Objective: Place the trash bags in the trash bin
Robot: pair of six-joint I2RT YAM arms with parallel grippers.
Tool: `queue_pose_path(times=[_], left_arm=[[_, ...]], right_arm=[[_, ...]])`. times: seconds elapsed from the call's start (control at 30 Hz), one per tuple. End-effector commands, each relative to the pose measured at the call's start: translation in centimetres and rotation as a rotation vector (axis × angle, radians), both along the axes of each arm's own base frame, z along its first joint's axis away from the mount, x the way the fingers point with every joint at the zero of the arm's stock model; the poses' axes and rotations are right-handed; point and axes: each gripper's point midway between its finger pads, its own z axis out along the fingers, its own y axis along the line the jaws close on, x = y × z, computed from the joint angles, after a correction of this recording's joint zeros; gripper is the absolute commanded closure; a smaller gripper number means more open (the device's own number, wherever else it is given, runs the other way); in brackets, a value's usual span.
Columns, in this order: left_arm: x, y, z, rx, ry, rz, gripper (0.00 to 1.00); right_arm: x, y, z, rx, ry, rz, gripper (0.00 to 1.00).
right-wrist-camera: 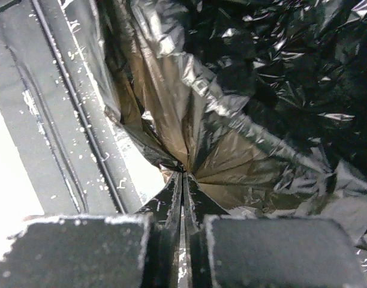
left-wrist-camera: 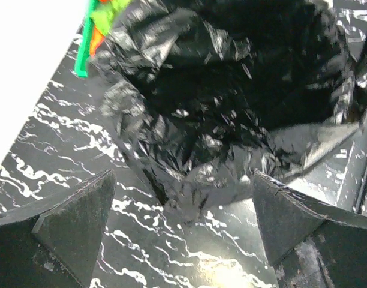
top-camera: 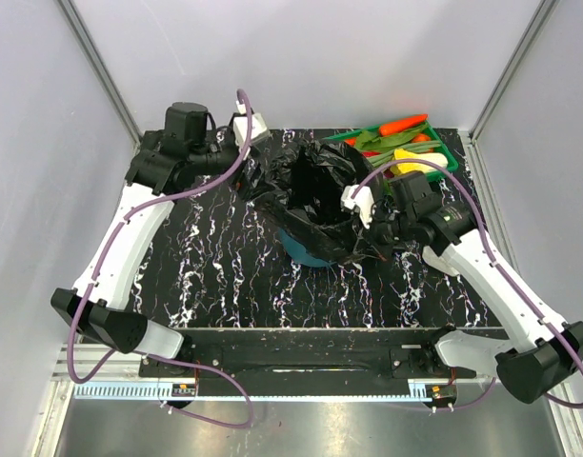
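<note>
— Where is the bag?
— The bag [top-camera: 315,186] is spread over the top of the bin [top-camera: 303,251], near the middle of the surface [top-camera: 225,271]. Its black film hides nearly all of the bin. Only a strip of teal wall shows under the near edge. The film opens into a dark hollow at the centre, and loose folds spill out on the far left side.
— Is it down inside the bin?
— I cannot tell how far it reaches in. The hollow is too dark.
— What have your right fingers got?
— My right fingers [right-wrist-camera: 183,183] are pressed together on a pinch of the bag's edge. The film fans out from that pinch in tight pleats, glossy, and brownish where light comes through. From above they sit at the bin's right side, against the bag.
— And the left?
— My left fingers [left-wrist-camera: 183,177] are spread wide and hold nothing. The crumpled film lies just ahead of them, with bare surface between the two tips. From above they are at the bag's far left side, close to the loose folds.
— Anything else nearby?
— A green tray [top-camera: 451,152] of vegetables [top-camera: 403,125] stands at the far right corner, just beyond my right arm. Its left end is next to the bag.
</note>
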Motion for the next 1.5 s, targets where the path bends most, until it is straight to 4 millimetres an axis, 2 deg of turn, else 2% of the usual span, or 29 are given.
queue_pose_path(times=[0.0, 0.1, 0.27, 0.47, 0.57, 0.63, 0.73, 0.83, 0.97, 1.33, 1.47], left_arm=[[-2.0, 0.7, -1.0, 0.056, -0.048, -0.088, 0.01], [-1.6, 1.5, -2.7, 0.119, -0.060, -0.063, 0.01], [-0.7, 2.4, -6.1, 0.166, -0.039, -0.024, 0.01], [0.2, 2.6, -8.9, 0.188, -0.025, -0.009, 0.01], [1.0, 2.5, -9.5, 0.186, -0.036, -0.008, 0.01], [1.4, 2.2, -9.5, 0.179, -0.052, -0.026, 0.13], [1.4, 1.7, -9.9, 0.165, -0.039, -0.058, 0.44], [1.1, 1.3, -11.3, 0.163, -0.002, -0.086, 0.75], [0.8, 1.7, -13.1, 0.195, 0.018, -0.093, 0.94], [0.7, 2.4, -15.9, 0.235, 0.038, -0.074, 0.96], [1.2, 2.5, -16.2, 0.239, 0.024, -0.053, 0.96]], right_arm=[[2.2, 0.4, 0.3, -0.007, -0.065, -0.059, 0.92], [3.3, 0.1, 0.4, -0.020, -0.089, -0.108, 0.86], [3.5, 0.5, 0.5, -0.007, -0.080, -0.105, 0.72], [3.5, 0.7, 0.5, -0.004, -0.068, -0.102, 0.70], [3.6, 0.7, 0.7, -0.006, -0.069, -0.103, 0.70], [3.7, 0.7, 0.8, -0.009, -0.069, -0.105, 0.70], [3.6, 0.7, 0.8, -0.013, -0.063, -0.102, 0.70], [3.8, 0.5, 0.7, -0.024, -0.068, -0.108, 0.70], [3.8, 0.4, 0.2, -0.035, -0.063, -0.105, 0.70], [4.2, 0.4, -0.8, -0.056, -0.058, -0.108, 0.81], [4.3, 0.3, -0.8, -0.056, -0.062, -0.117, 0.90]])
